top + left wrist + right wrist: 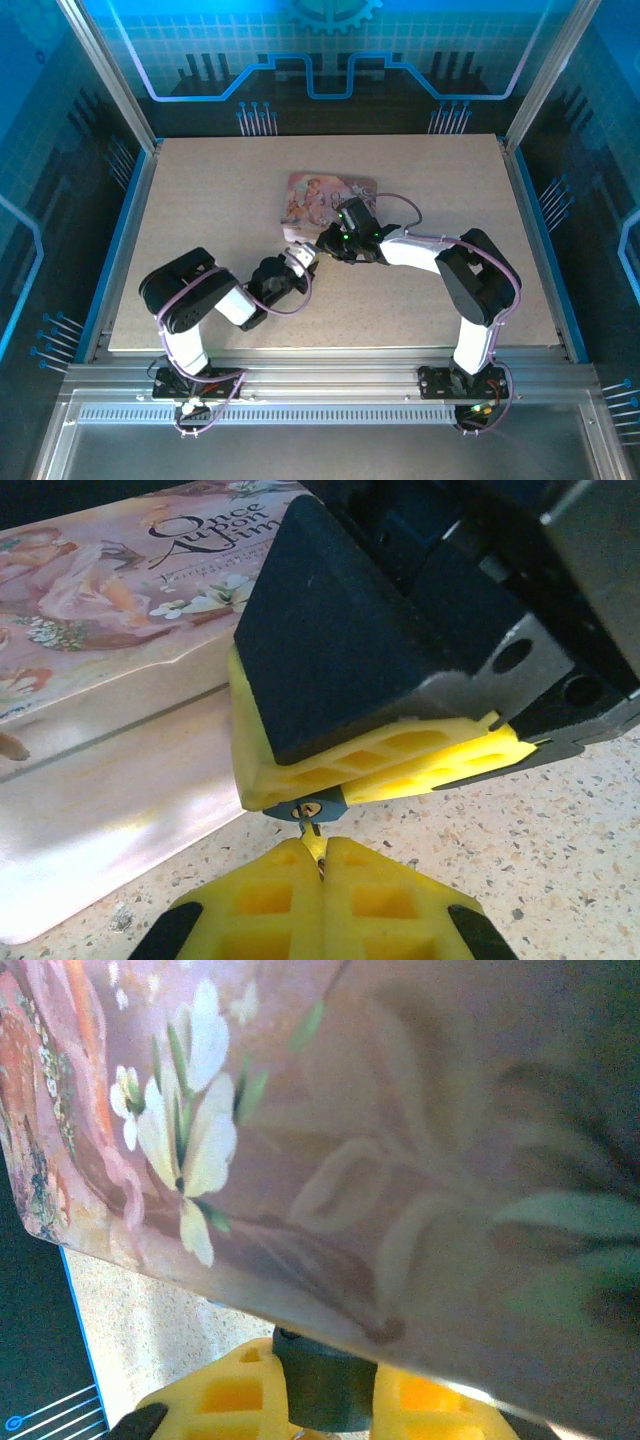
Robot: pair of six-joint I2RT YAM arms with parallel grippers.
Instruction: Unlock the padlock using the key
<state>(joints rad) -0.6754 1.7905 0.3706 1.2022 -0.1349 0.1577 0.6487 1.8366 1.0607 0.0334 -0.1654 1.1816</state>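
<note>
In the left wrist view my left gripper (320, 865) is shut on the thin silvery key (312, 838), whose tip sits at the keyhole in the padlock (312, 806). The tiny blue padlock is pinched between the yellow fingers (330, 770) of my right gripper, keyhole end facing the key. In the right wrist view the padlock (330, 1390) shows as a dark blue block between the yellow pads, right gripper (330, 1405) shut on it; its shackle is hidden. From the top view the two grippers meet tip to tip, left (303, 257) and right (328, 243).
The pink illustrated box (326, 198) lies flat just behind the grippers, its edge close over the right gripper's fingers (400, 1160) and beside the left one (110, 680). Speckled tabletop (200, 190) spreads around; metal frame rails border it.
</note>
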